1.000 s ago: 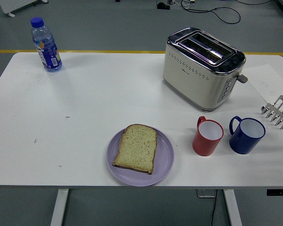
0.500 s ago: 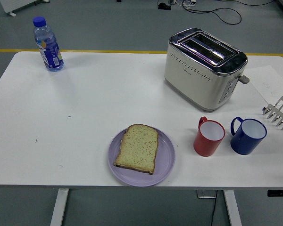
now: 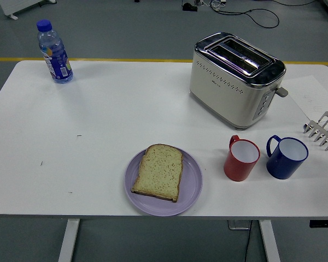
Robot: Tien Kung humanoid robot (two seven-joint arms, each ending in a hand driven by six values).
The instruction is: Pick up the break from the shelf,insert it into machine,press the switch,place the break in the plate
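Note:
A slice of bread lies flat on the lilac plate near the table's front edge. The cream and chrome toaster stands at the back right with both slots showing nothing in them; its lever sticks out on the right end. The metal toast rack sits at the right edge, partly cut off, with no bread in it. Neither of my hands appears in the view.
A red mug and a blue mug stand side by side right of the plate. A water bottle with a blue cap stands at the back left. A sheet of paper lies right of the toaster.
Only a slight shift of the whole view; nothing on the table has moved.

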